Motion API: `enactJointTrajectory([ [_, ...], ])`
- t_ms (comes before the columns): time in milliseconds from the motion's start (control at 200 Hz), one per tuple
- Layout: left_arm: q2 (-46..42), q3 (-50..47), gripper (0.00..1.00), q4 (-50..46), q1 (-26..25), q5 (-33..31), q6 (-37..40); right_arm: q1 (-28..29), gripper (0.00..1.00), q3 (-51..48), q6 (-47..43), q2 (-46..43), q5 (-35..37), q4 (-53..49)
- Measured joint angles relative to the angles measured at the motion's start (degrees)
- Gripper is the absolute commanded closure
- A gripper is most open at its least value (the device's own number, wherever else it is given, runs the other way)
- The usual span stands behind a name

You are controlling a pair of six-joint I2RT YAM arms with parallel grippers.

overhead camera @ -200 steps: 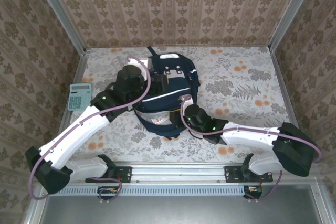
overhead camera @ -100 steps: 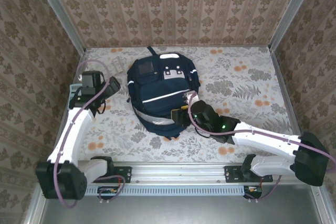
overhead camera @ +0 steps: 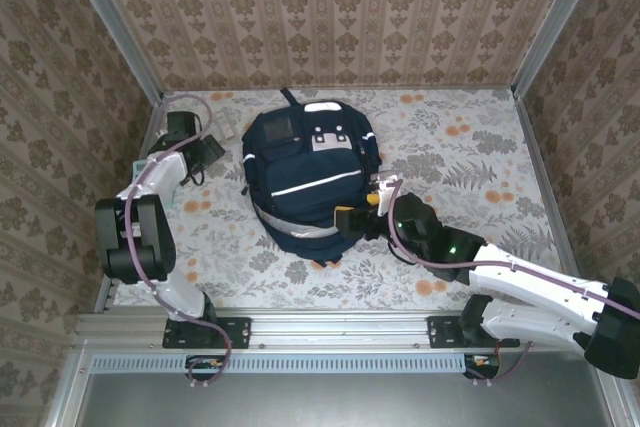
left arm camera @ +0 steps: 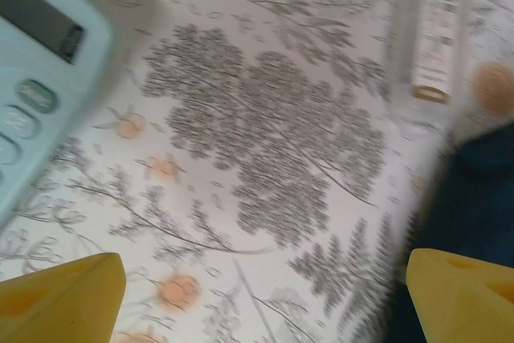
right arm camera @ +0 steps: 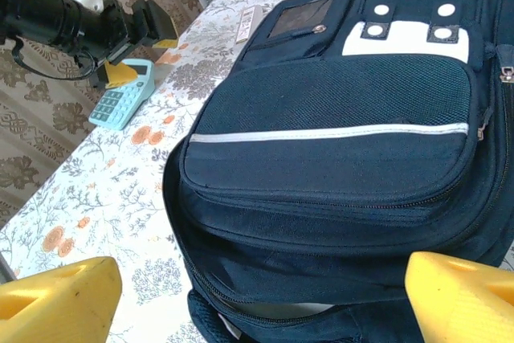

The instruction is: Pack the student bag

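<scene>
The student bag [overhead camera: 310, 172], navy with a white stripe and a grey-white patch, lies flat mid-table, front pocket up. Just beside its near edge the right gripper [overhead camera: 358, 209] gapes wide and empty. Farther left, the left gripper [right arm camera: 143, 58] hangs spread and empty beside a calculator [right arm camera: 120, 100].

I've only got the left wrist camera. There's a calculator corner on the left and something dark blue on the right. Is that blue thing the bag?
Observer: Yes, that's the student bag, lying flat on the table, front pocket up.
Operator: Where's the right arm?
Observer: The right gripper sits at the bag's near end, open and empty.
Operator: Where on the table is this calculator?
Observer: The calculator lies at the left edge, next to the left gripper.
</scene>
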Motion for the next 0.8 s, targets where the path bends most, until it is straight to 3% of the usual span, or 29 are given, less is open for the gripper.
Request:
enactJointTrajectory([
  [175, 2.38, -0.07, 0.07, 0.39, 6.19, 0.17, -1.38, 0.00, 0.04, -0.33, 0.20, -0.09, -0.24, 0.02],
  [530, 4.87, -0.17, 0.06, 2.84, 11.69, 3.61, -4.74, -0.04, 0.00, -1.90, 0.42, -0.09, -0.61, 0.52],
  [800, 7.93, 9.01, 0.05, 1.14, 14.19, 1.95, -5.22, -0.57, 0.00, -2.14, 0.42, -0.04, -0.63, 0.96],
])
